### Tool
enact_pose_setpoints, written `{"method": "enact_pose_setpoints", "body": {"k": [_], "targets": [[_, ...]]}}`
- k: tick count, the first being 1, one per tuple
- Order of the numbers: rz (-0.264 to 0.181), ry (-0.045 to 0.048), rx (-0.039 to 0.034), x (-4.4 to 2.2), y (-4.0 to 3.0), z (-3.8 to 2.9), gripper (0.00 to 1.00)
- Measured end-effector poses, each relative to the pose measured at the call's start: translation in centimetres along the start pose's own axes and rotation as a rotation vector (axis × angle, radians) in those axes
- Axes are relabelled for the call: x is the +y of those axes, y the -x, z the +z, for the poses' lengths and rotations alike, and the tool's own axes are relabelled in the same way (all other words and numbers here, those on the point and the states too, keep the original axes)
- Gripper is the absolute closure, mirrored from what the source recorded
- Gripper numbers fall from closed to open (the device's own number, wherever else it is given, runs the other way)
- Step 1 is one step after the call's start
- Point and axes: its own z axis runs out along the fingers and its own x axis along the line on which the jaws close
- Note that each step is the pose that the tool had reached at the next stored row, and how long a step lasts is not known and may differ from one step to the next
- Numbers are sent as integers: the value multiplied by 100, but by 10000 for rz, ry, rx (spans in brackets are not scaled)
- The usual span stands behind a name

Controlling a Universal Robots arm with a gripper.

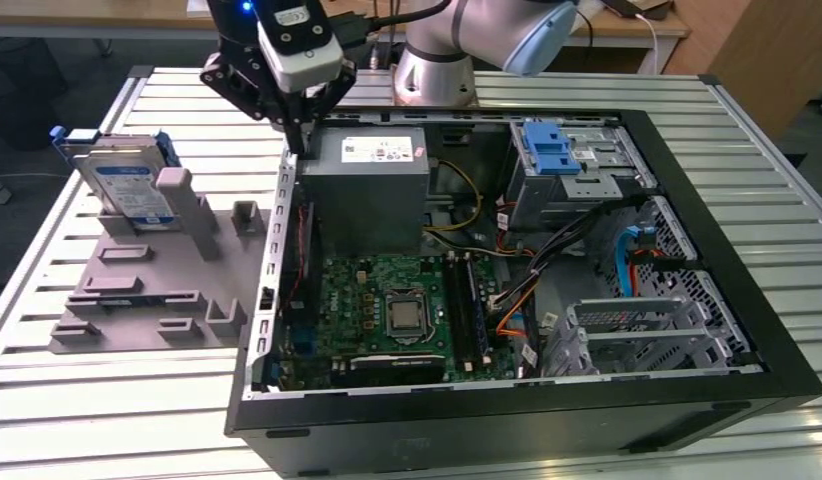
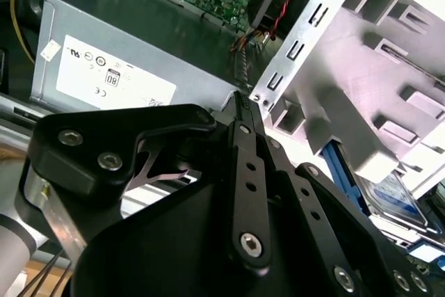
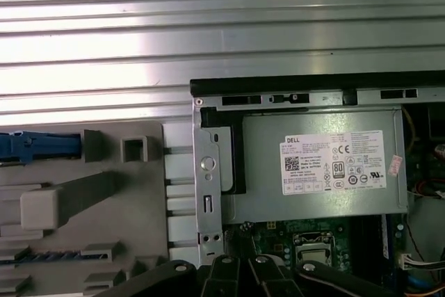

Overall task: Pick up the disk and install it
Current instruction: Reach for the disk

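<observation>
The disk point(image 1: 122, 185) stands on edge in a grey holder point(image 1: 144, 290) at the exterior view's left, beside the open computer case. It is a silver drive with a white-and-blue label and a blue carrier; its blue edge point(image 3: 35, 145) shows in the first wrist view and its label point(image 2: 393, 196) in the second wrist view. My gripper point(image 1: 295, 148) hangs over the case's wall nearest the holder, next to the grey power supply point(image 1: 371, 190). Its black fingers point(image 2: 243, 144) meet at the tip with nothing between them. The disk lies apart from it, toward the exterior view's left.
The open case point(image 1: 731, 250) lies on a slatted metal table point(image 1: 91, 400), with the motherboard point(image 1: 384, 310), cables and a drive cage with a blue bracket point(image 1: 561, 150) inside. The power supply point(image 3: 320, 165) sits at the case's corner. The arm's base point(image 1: 431, 70) stands behind the case.
</observation>
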Motion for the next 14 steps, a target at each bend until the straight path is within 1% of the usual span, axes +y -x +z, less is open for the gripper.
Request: {"method": "enact_pose_setpoints", "body": {"k": [4, 7, 10, 14], "targets": [[-3, -22, -57, -6, -50, 58, 89], [-7, -19, -139, -11, -87, 94, 89], [-11, -9, -265, -14, -121, 129, 89], [-18, 7, -461, -18, -154, 173, 89]]}}
